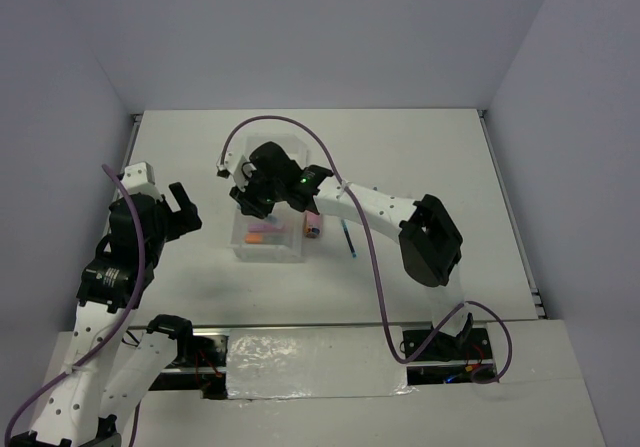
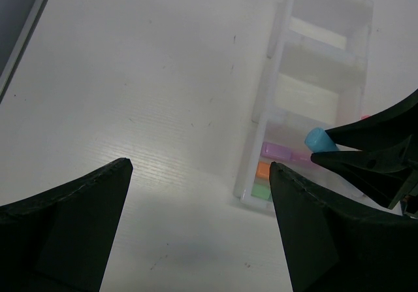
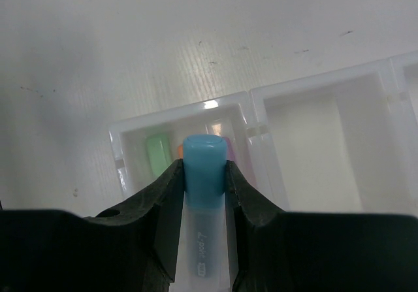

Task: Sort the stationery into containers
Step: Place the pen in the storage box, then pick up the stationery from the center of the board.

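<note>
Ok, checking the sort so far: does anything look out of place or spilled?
Nothing looks spilled or damaged. A short pink tube and a thin blue pen lie on the table beside the tray, not yet sorted.

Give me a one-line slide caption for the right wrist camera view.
Right gripper clamps a blue-capped highlighter aimed into the translucent white plastic tray, at the end compartment holding a pastel green highlighter.
</note>
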